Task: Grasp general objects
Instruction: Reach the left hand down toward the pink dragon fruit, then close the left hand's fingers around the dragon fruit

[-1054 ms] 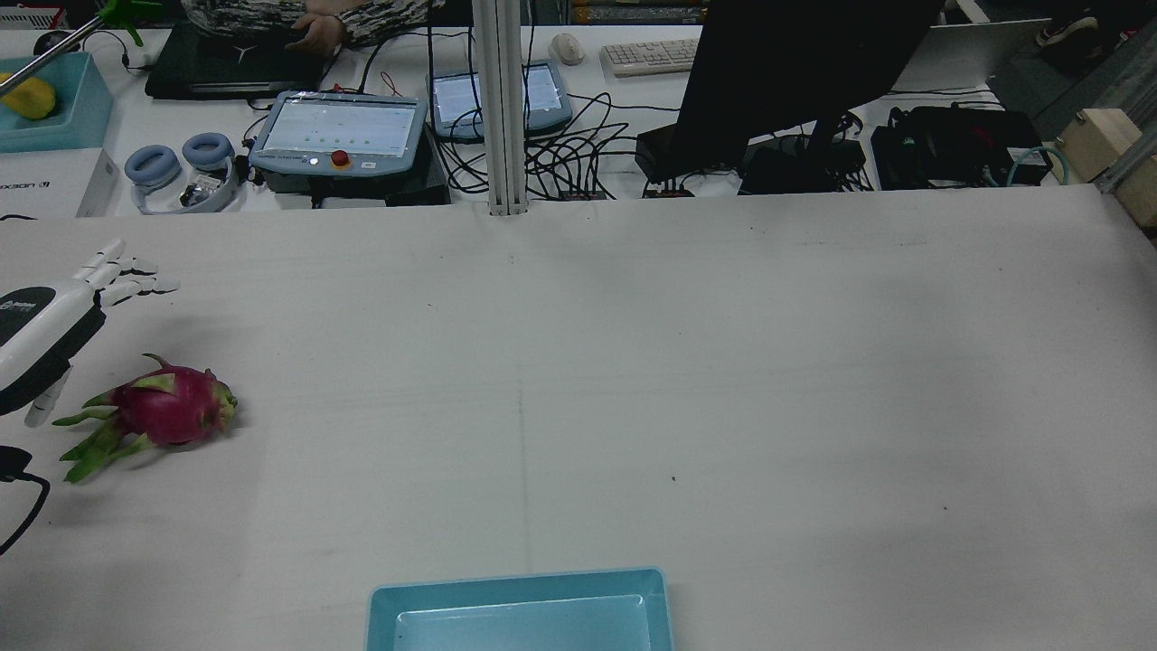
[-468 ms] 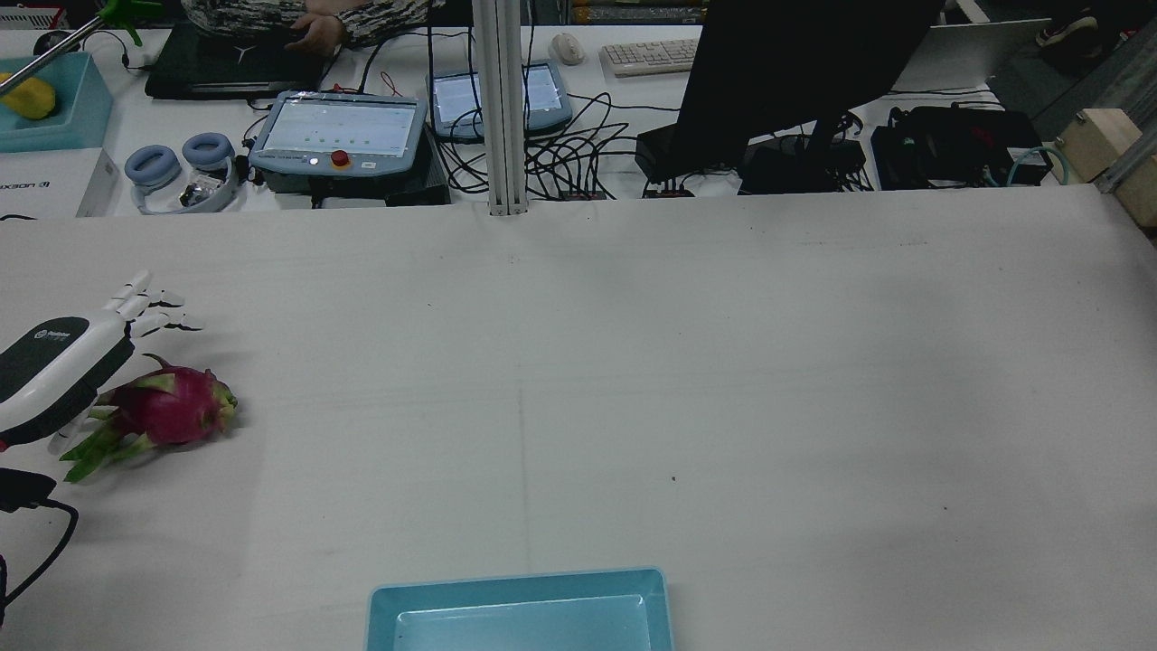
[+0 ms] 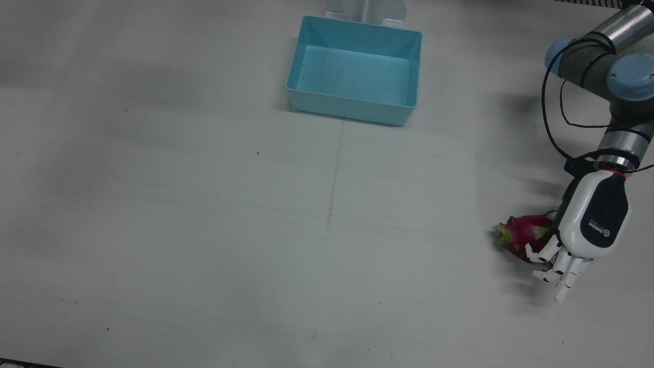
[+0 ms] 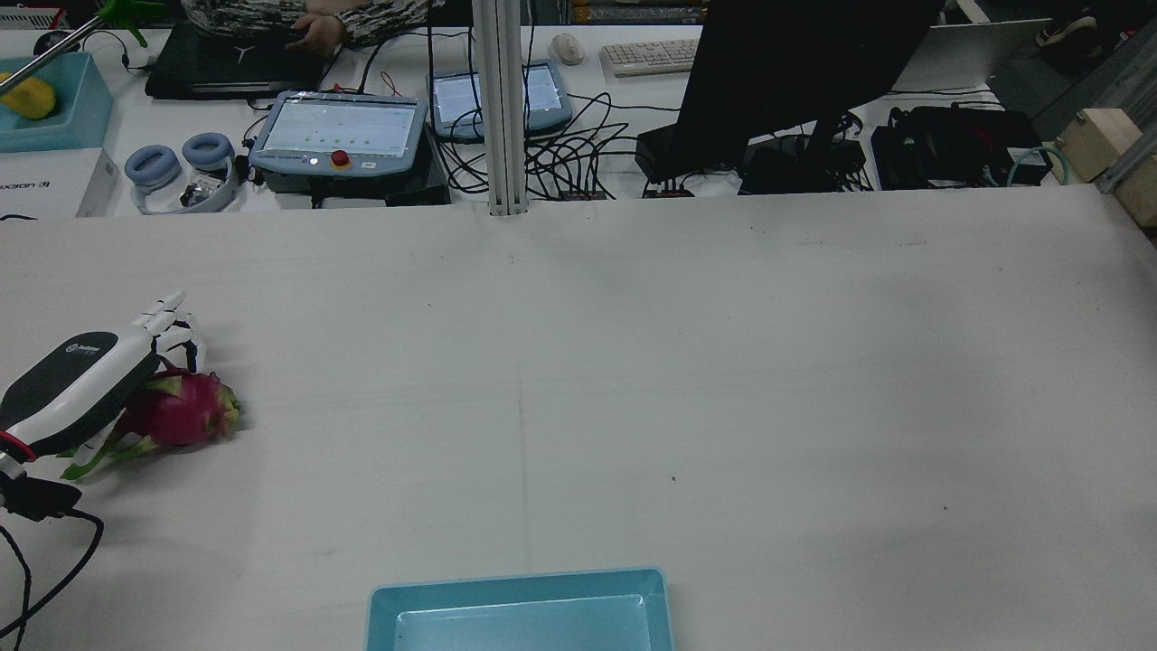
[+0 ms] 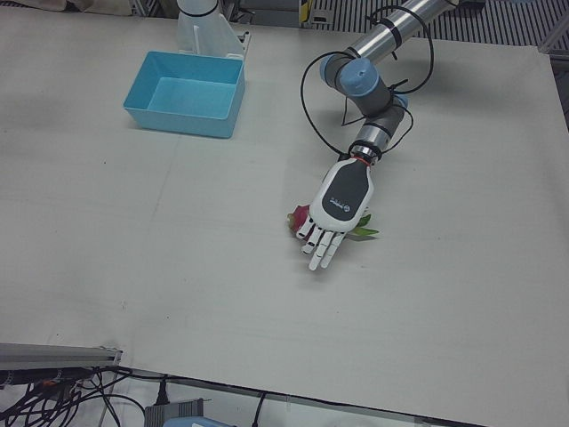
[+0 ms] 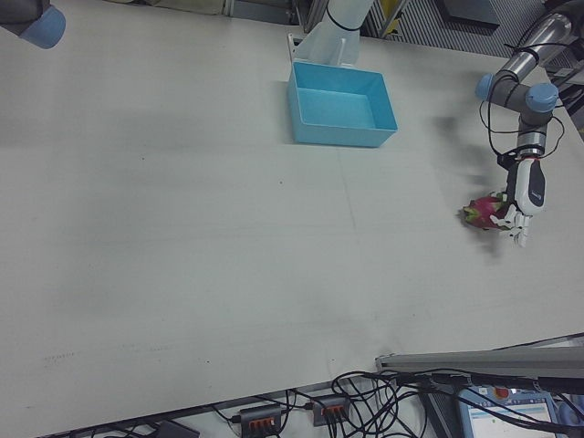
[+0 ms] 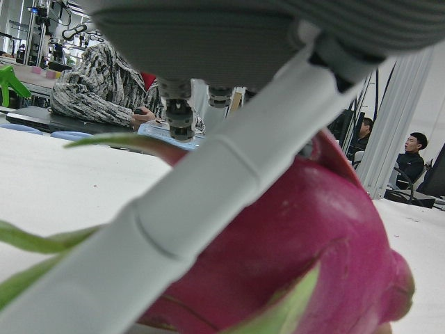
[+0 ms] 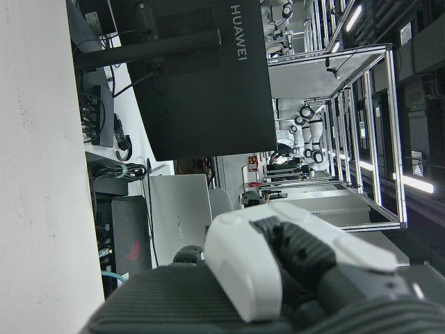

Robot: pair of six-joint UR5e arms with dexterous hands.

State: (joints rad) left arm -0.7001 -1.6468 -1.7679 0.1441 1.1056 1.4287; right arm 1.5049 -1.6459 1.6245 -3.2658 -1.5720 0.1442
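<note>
So my left hand is sitting right over the dragon fruit, palm down, fingers partly curled down. I've got hold of nothing. The fruit lies on the table near the edge on my left side, well away from the blue bin, pink body poking out from under my palm toward the middle of the table and the green leafy bits trailing out the other way.

For the grab itself, I reckon the trick is to wrap around the fat round body and stay off the leaves, since those look floppy and would just slip or bend. My palm is sitting a bit off to one side of the fruit, so I'd centre it over the pink part first, then curl the fingers down and under from both sides. It's rounded, so a lopsided squeeze could roll it away.

Stuff I can't really make out: whether my palm is actually touching the fruit or just hovering above it. The camera on that hand is so close it's mostly one blurry finger across pink skin. My palm hides most of the fruit from above too. My right hand only shows up in its own camera, way too close to say if it's open or closed.
</note>
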